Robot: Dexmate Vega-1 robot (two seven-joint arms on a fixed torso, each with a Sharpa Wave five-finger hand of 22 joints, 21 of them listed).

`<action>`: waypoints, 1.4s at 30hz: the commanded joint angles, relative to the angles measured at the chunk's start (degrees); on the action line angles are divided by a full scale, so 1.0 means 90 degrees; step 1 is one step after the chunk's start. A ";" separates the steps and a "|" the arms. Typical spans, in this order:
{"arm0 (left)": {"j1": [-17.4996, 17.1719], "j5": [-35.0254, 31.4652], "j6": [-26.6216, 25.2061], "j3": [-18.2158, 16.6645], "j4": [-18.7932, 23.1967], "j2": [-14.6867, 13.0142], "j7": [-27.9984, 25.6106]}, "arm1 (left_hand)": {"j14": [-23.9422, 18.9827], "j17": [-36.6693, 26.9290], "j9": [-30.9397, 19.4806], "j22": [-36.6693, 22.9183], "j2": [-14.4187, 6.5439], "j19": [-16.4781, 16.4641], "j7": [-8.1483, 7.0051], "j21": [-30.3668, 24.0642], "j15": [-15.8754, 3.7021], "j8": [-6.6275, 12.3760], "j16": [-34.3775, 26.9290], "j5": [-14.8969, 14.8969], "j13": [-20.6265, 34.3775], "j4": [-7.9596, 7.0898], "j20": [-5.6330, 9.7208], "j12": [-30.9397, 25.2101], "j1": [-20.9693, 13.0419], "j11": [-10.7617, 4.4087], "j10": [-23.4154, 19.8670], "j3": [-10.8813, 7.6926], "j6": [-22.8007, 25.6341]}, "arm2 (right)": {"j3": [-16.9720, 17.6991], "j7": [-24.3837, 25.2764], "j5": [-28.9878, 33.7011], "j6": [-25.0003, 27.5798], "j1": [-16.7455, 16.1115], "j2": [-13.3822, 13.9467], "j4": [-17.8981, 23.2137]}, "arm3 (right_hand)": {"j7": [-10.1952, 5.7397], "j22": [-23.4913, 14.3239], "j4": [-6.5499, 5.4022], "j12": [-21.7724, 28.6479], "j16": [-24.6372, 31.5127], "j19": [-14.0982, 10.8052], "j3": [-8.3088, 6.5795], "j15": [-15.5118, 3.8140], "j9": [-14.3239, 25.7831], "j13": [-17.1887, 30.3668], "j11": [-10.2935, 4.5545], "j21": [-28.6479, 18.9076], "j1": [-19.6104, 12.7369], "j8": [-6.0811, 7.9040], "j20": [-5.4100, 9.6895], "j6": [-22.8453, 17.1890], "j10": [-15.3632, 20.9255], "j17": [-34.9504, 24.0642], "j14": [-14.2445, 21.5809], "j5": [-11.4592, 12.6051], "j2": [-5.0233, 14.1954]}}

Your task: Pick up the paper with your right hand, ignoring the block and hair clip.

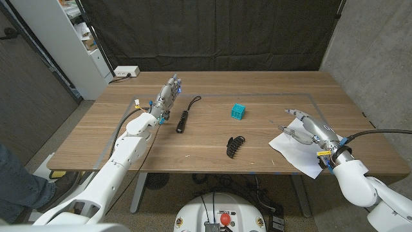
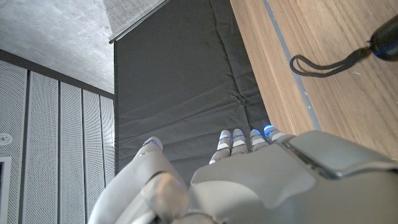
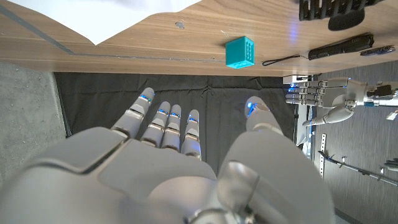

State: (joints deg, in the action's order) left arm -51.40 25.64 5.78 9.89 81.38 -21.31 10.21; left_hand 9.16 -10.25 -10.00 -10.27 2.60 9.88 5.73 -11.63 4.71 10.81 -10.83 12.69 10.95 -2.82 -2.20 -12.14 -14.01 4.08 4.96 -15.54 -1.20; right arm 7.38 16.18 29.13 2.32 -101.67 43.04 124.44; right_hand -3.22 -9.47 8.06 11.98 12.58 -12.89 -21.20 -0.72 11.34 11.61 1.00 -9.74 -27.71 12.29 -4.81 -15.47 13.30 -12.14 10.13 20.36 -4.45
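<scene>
Wooden table (image 1: 193, 151) holds all our things. We use the teal block (image 1: 238, 111) as our marker. Far to its left stands our left hand (image 1: 166, 98), fingers straight and holding nothing. A black stick with a cord (image 1: 183, 120) lies left of the block too. The black hair clip (image 1: 235, 145) sits near the block, closer to us. Right of the block lies the white paper (image 1: 293, 149), and our right hand (image 1: 306, 129) hangs over it, fingers apart, holding nothing.

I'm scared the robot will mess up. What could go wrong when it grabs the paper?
The paper lies flat near the table's front edge, so the open right hand above it might slide it off instead of lifting it. Thin paper could also crumple. The hair clip lies close by, so a wide sweep might bump it.
</scene>
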 commanded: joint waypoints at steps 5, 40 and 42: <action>-0.0025 -0.0002 0.0007 0.0066 0.0043 0.0053 -0.0014 | 0.0031 -0.0017 -0.0033 -0.0012 -0.0053 0.0285 0.0038 0.0016 0.0018 0.0025 0.0010 -0.0019 0.0010 0.0020 -0.0070 0.0019 -0.0011 -0.0007 0.0040 -0.0008 0.0036 | 0.0281 -0.0709 0.0453 0.0678 -0.0447 0.0028 0.0528 | -0.0155 -0.0014 -0.0009 -0.0012 -0.0028 0.0181 0.0005 0.0186 0.0038 0.0033 -0.0190 -0.0046 -0.0021 0.0009 -0.0473 -0.0064 0.0004 -0.0015 -0.0034 0.0106 -0.0073; -0.0222 0.0014 -0.0044 0.0048 0.0263 0.0027 -0.0159 | 0.0047 -0.0018 -0.0033 -0.0015 -0.0085 0.0316 0.0063 0.0028 0.0039 0.0027 0.0011 -0.0028 0.0012 0.0039 -0.0132 0.0015 -0.0018 -0.0006 0.0038 0.0007 0.0080 | 0.0175 -0.2127 0.1520 0.1912 -0.0456 0.0124 0.1093 | -0.0279 -0.0026 0.0109 -0.0185 -0.0171 0.0485 -0.0064 0.0711 0.0029 0.0010 0.0122 -0.0063 -0.0439 -0.0249 -0.0817 0.0867 -0.0899 0.0037 -0.0749 0.0355 -0.0272; -0.0204 0.0012 -0.0046 0.0053 0.0237 0.0031 -0.0154 | 0.0044 -0.0018 -0.0033 -0.0015 -0.0086 0.0316 0.0060 0.0027 0.0036 0.0025 0.0010 -0.0029 0.0012 0.0040 -0.0137 0.0015 -0.0018 -0.0001 0.0038 0.0008 0.0078 | 0.0142 -0.2137 0.1529 0.1955 -0.0432 0.0121 0.1090 | -0.0241 -0.0027 0.0102 -0.0195 -0.0178 0.0506 -0.0057 0.0747 0.0029 0.0007 0.0122 -0.0066 -0.0458 -0.0265 -0.0816 0.1022 -0.1005 0.0037 -0.0811 0.0377 -0.0291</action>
State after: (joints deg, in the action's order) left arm -53.33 25.62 5.50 10.32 83.77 -21.03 8.79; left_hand 9.16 -10.25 -10.00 -10.25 2.54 9.76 6.03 -11.42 4.71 10.81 -10.83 12.48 10.95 -2.67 -3.11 -12.14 -14.06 4.08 4.96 -15.39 -0.91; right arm 10.17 1.54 40.53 15.07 -106.56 43.47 132.52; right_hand -5.61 -9.47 8.94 10.51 11.07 -9.03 -21.60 5.72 11.45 11.71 2.09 -10.19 -30.96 10.14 -11.97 -7.82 5.23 -11.71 3.65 23.20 -7.07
